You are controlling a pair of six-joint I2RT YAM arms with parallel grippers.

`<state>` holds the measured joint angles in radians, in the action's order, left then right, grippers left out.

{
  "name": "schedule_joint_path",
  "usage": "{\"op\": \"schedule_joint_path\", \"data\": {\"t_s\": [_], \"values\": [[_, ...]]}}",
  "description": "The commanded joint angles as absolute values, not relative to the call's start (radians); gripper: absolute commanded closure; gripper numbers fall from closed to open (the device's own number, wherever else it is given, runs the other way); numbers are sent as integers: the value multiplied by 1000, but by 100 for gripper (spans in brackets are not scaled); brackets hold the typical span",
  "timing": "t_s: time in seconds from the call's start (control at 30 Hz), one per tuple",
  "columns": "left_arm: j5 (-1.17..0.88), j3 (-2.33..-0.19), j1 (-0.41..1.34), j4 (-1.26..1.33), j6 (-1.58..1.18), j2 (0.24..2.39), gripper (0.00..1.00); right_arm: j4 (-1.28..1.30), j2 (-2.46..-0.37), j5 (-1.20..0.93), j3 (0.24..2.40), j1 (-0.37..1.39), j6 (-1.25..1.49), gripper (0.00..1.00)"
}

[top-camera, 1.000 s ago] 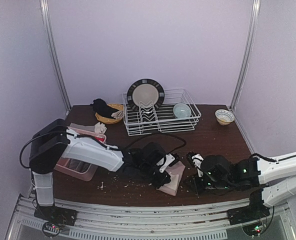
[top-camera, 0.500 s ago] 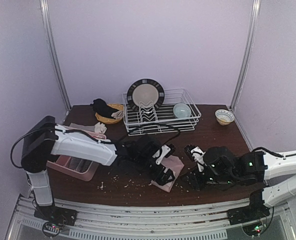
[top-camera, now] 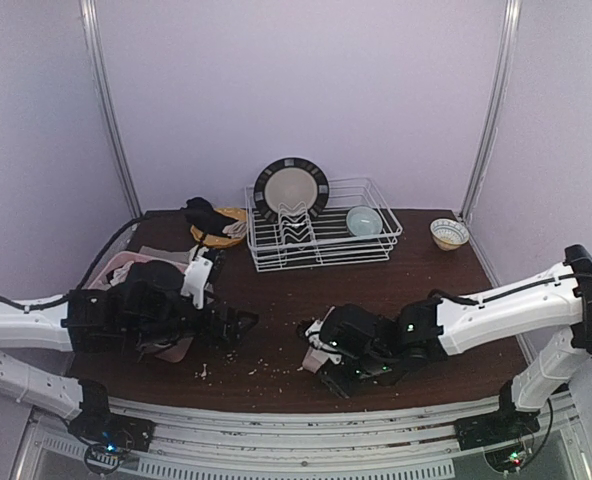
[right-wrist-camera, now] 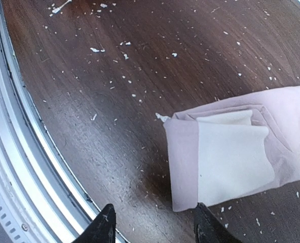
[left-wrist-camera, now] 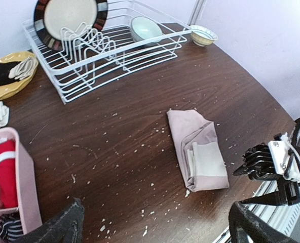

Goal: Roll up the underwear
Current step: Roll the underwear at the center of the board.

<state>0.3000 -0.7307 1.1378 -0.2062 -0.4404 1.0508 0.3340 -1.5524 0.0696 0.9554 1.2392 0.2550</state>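
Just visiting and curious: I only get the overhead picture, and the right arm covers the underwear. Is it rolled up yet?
Observer: No. In the right wrist view the pink underwear lies flat, folded but not rolled.
Operator: Is it being gripped?
Observer: No. The right jaws stand apart with nothing between them.
Operator: What's in the pink box on the left?
Observer: The left wrist view shows a red garment in one compartment.

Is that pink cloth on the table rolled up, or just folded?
Folded, not rolled. The pink underwear lies flat on the table as a rectangle, with overlapping layers showing on top.
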Motion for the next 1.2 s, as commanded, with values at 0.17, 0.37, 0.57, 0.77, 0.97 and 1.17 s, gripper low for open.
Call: {"op": "schedule_joint_path", "data": {"t_s": [0.17, 0.37, 0.57, 0.77, 0.97, 1.17], "values": [[402, -561, 1138, -205, -541, 793, 2, 465, -1757, 154, 1108, 1246, 174, 49], [379, -564, 1138, -221, -526, 802, 2, 466, -1819, 166, 1124, 1227, 179, 53], [345, -595, 1138, -220, -508, 884, 2, 474, -1857, 169, 1128, 1209, 187, 63], [340, -616, 1138, -197, -502, 937, 2, 467, -1865, 191, 1109, 1184, 203, 66], [350, -618, 1139, -199, -489, 948, 2, 386, -1750, 121, 1061, 1192, 183, 54], [375, -611, 1139, -196, -491, 943, 2, 432, -1763, 147, 1110, 1195, 157, 54]]}}
